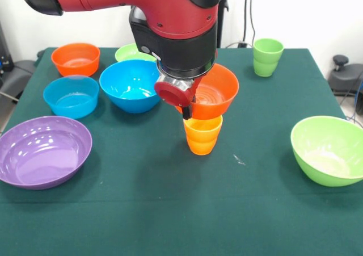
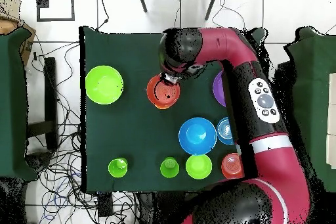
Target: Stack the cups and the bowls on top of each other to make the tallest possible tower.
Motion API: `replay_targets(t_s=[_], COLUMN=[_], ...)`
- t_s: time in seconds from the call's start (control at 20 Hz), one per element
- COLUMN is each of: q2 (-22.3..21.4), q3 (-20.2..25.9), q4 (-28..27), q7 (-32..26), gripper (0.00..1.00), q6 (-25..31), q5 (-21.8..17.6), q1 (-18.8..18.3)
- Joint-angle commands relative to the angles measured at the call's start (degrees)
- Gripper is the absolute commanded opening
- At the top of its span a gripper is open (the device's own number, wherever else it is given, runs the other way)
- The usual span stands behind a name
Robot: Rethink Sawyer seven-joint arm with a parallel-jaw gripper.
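An orange bowl (image 1: 214, 92) is held slightly tilted above an upright orange cup (image 1: 202, 135) at the table's middle; it also shows in the overhead view (image 2: 163, 93). My gripper (image 1: 185, 107) comes down from above and is shut on the bowl's rim on the picture's left side. A green cup (image 1: 267, 56) stands at the far right. A second green cup (image 2: 169, 167) shows only in the overhead view; the arm hides it in the front view.
A blue bowl (image 1: 130, 84), a light blue bowl (image 1: 71, 96), a small orange bowl (image 1: 75, 58) and a small lime bowl (image 1: 134, 53) cluster at the far left. A purple bowl (image 1: 42, 151) lies near left. A large lime green bowl (image 1: 328, 150) lies at the right edge.
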Motion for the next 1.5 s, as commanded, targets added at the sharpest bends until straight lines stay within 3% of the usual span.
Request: replay_targets(t_s=[0.05, 0.65, 1.5], q2=[-1.02, -0.76, -2.72], q3=[-3.70, -2.55, -2.79], q4=[3.14, 1.23, 3.56], q7=[1.42, 0.04, 2.70], gripper=[0.00, 0.00, 0.00], q6=[-0.78, -0.95, -3.61], q5=[-0.78, -0.50, 0.51], q1=[0.79, 1.18, 1.31])
